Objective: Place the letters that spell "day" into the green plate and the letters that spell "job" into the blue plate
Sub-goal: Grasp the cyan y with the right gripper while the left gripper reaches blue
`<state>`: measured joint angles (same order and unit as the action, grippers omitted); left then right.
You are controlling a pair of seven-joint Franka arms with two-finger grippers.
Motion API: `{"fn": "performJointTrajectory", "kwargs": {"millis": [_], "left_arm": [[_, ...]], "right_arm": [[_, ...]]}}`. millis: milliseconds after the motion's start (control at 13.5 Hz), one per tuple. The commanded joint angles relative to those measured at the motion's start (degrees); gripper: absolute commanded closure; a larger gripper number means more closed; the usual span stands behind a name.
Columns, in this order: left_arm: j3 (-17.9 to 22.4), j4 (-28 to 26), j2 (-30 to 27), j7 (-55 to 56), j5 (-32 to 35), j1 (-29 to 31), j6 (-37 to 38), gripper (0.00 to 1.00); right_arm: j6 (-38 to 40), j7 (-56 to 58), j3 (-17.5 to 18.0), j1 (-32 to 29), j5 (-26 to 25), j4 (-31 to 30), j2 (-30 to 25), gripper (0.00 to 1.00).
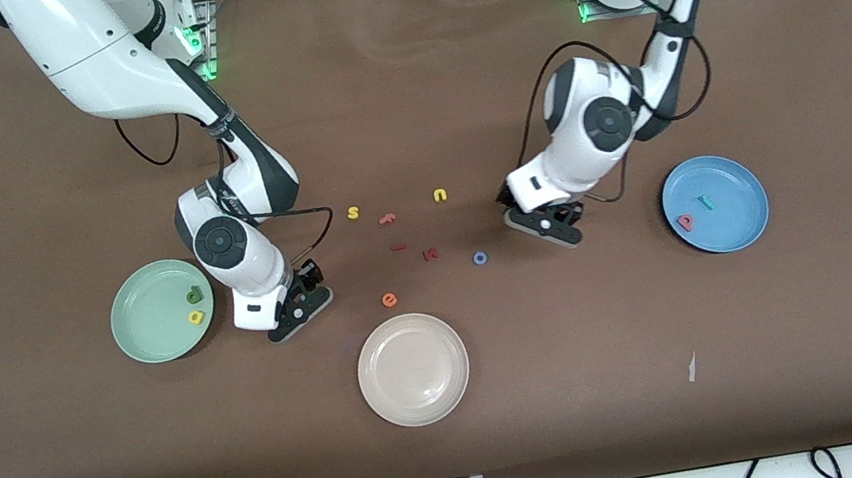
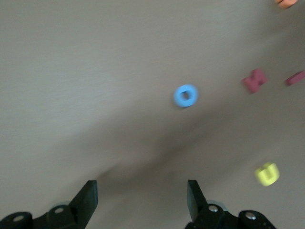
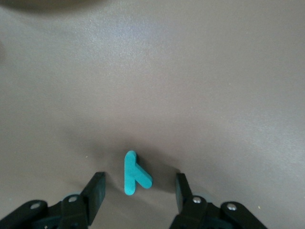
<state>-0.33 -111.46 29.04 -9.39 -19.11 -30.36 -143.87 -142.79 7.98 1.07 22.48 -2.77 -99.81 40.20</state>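
The green plate [image 1: 148,327] lies toward the right arm's end of the table and holds the dark green "d" [image 1: 193,295] and the yellow "a" [image 1: 195,317]. Beside it, my right gripper [image 1: 303,300] [image 3: 139,179] is low over the table, open, with the teal "y" [image 3: 135,174] lying between its fingers, untouched. The blue plate [image 1: 735,224] holds the salmon "b" [image 1: 685,222] and the teal "j" [image 1: 705,202]. My left gripper [image 1: 550,224] [image 2: 141,186] hangs open and empty over the table, close to the blue ring "o" [image 1: 480,258] [image 2: 186,95].
A cream-white plate [image 1: 413,373] sits nearest the front camera. Loose letters lie mid-table: yellow "s" [image 1: 353,213], salmon "f" [image 1: 387,218], yellow "u" [image 1: 440,195], two dark red letters [image 1: 399,247] [image 1: 431,254] and an orange "e" [image 1: 389,300].
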Motion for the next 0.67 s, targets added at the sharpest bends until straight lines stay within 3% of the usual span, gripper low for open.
{"fn": "performJointTrajectory", "kwargs": {"millis": [0,297,594], "left_arm": [[3.3,5.4,3.6,5.1,-1.6,-4.3,0.3,0.16],[5.6,10.0,7.8,9.5,-1.7,-8.0,0.0,0.21],[7.5,12.9,11.8,9.6,-1.8,-10.3,-6.3,0.24]], "right_arm": [[-0.5,0.1,0.2,-0.3,-0.3,0.1,-0.5,0.34],[-0.6,0.0,0.2,-0.1,-0.4,0.1,-0.4,0.39],[-1.7,0.0,0.3,-0.1,-0.4,0.1,0.0,0.46]]}}
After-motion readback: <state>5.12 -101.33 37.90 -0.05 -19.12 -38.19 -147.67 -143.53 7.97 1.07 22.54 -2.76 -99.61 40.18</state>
